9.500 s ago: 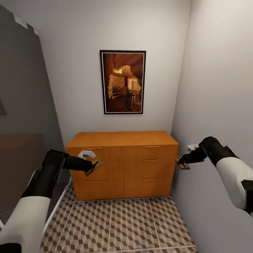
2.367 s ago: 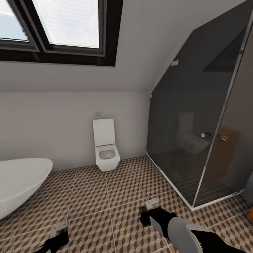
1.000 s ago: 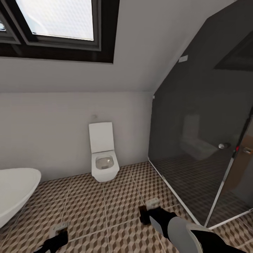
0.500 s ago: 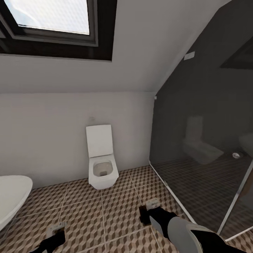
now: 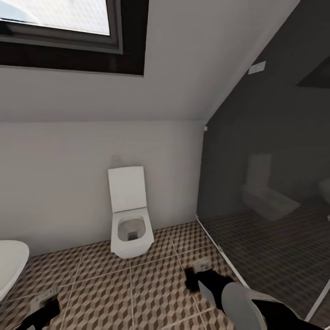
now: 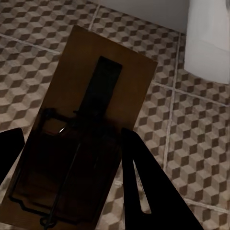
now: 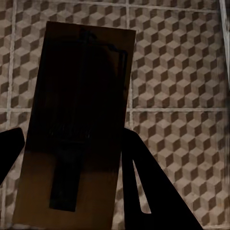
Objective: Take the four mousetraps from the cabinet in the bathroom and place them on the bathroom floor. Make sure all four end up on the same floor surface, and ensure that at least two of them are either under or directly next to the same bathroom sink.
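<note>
A tan mousetrap (image 6: 91, 129) with dark wire parts lies between the dark fingers (image 6: 143, 191) of my left gripper (image 6: 72, 139), which is shut on it above the cube-patterned bathroom floor (image 6: 196, 124). My right gripper (image 7: 72, 139) is shut on a second mousetrap (image 7: 79, 120) over the same tiles. In the head view the left gripper (image 5: 43, 305) is low at the bottom left corner and the right gripper (image 5: 192, 278) sits low, right of centre, above the floor (image 5: 137, 284). The cabinet, the sink and the other mousetraps are out of view.
A white toilet (image 5: 130, 224) stands against the far wall ahead. The white bathtub's rim (image 5: 9, 266) shows at the left edge. A dark glass shower wall (image 5: 275, 192) fills the right side. A dark-framed window (image 5: 68, 36) sits in the sloped ceiling.
The camera has turned away from the cabinet and kept moving: the bathtub slides out left, the toilet sinks lower and the shower glass grows. Both grippers keep their mousetraps.
</note>
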### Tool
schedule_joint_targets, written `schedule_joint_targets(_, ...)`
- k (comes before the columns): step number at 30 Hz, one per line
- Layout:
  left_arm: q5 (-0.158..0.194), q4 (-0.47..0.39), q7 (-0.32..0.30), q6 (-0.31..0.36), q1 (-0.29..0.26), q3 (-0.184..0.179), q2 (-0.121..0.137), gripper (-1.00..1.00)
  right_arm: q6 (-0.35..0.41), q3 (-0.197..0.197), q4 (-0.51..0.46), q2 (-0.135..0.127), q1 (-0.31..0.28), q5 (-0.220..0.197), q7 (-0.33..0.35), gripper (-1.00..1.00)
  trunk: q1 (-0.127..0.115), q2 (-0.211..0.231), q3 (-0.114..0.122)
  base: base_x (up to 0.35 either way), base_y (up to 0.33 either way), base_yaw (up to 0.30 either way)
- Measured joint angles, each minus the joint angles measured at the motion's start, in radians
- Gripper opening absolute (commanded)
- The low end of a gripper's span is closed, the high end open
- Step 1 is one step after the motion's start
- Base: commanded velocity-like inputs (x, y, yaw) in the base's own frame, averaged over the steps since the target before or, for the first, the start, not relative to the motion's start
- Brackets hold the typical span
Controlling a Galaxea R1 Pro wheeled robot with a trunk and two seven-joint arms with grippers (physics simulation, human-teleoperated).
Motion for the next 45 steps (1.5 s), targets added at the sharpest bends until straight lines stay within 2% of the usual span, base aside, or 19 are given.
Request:
schedule_joint_targets(4,0.003,0.0,0.002,0.001,0.0,0.0,0.002,-1.0,-0.001,-0.001,0.0,-0.022,0.0,-0.002,0.0,-1.0,0.0,0.0,0.0,0.311,0.0,0.093)
schedule_joint_targets(9,0.003,0.0,0.005,0.001,0.0,0.0,0.001,-1.0,0.0,-0.001,0.0,-0.029,0.0,-0.001,-0.001,-1.0,0.0,0.0,0.0,0.159,0.0,0.231)
schedule_joint_targets(24,0.002,0.0,0.007,0.001,0.0,-0.002,-0.005,-1.0,0.001,-0.001,0.0,-0.031,0.0,-0.001,-0.003,-1.0,0.001,0.0,0.0,0.011,0.0,0.263)
schedule_joint_targets(45,0.002,0.0,0.01,0.004,0.0,-0.002,-0.004,-1.0,0.0,-0.001,0.0,-0.029,0.0,-0.001,-0.002,-1.0,0.0,0.0,0.0,0.138,-0.072,0.055)
